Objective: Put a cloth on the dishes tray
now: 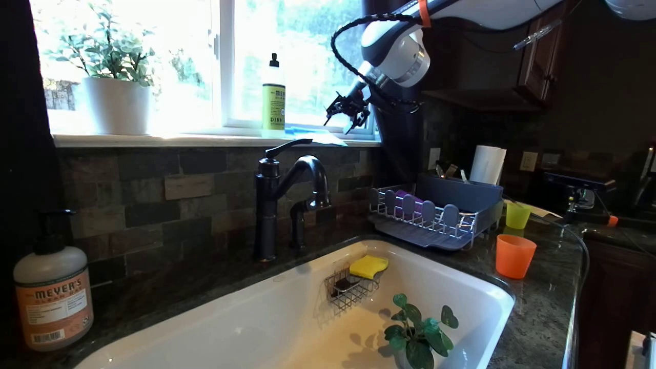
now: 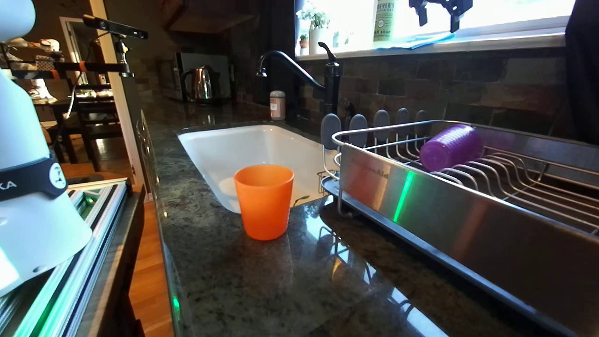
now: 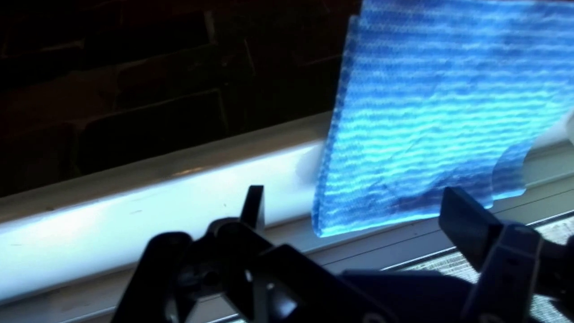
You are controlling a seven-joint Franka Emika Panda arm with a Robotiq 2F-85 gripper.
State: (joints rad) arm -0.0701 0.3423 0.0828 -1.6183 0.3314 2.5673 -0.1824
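A blue striped folded cloth (image 3: 430, 112) lies on the white window sill, its front part reaching over the edge. It shows in both exterior views as a thin pale-blue sheet (image 1: 319, 136) (image 2: 419, 42). My gripper (image 3: 353, 188) is open and empty. In the wrist view one finger is left of the cloth and the other overlaps its lower right part; contact cannot be told. In both exterior views the gripper (image 1: 336, 128) (image 2: 439, 27) is above the sill at the cloth's end. The dishes tray is a metal rack (image 2: 421, 201) (image 1: 484, 205) on the counter, holding a purple cup (image 2: 451, 147).
A dish soap bottle (image 1: 273, 102) stands on the sill beside the cloth, with a potted plant (image 1: 117, 105) farther along. The black faucet (image 1: 266, 215) rises below the sill. An orange cup (image 1: 515, 256) and a green cup (image 1: 517, 215) stand near the rack. The sink (image 1: 246, 328) holds a plant.
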